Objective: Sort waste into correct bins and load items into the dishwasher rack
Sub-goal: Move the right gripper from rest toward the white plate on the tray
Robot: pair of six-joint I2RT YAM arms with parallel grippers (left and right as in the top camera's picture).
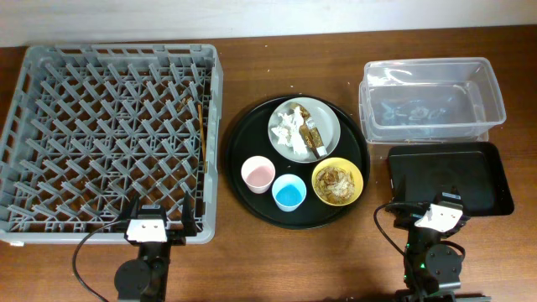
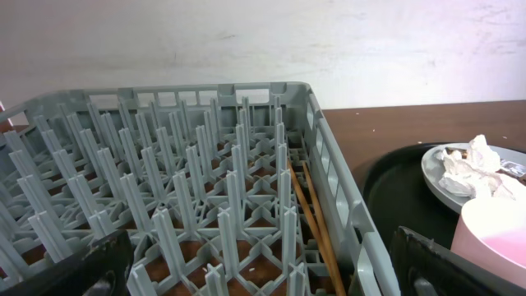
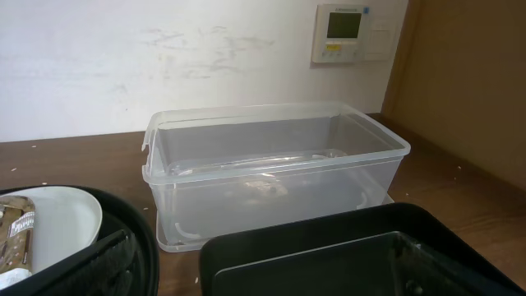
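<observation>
- The left gripper [image 2: 259,270] is shown with its fingers spread wide and nothing held, low over the near edge of the rack [image 1: 117,52].
- The right gripper [image 3: 275,267] is also spread and empty, at the near edge of the black tray [image 1: 453,172].
- The rack is set at the left of the table. Two thin brown sticks [image 2: 316,222] are laid along its right wall.
- A round tray [image 1: 242,164] is placed between the rack and the bins.
- On its far side the plate [image 1: 327,113] is seen, with tissue [image 1: 289,130] and a wrapper strip [image 1: 315,141] on it.
- Along its near side the pink cup [image 1: 258,174], blue cup [image 1: 289,193] and yellow bowl [image 1: 357,174] are lined up from left to right. Scraps [image 1: 336,181] are held in the bowl.
- The clear tub [image 1: 487,80] is set at the far right, just beyond the black tray.
</observation>
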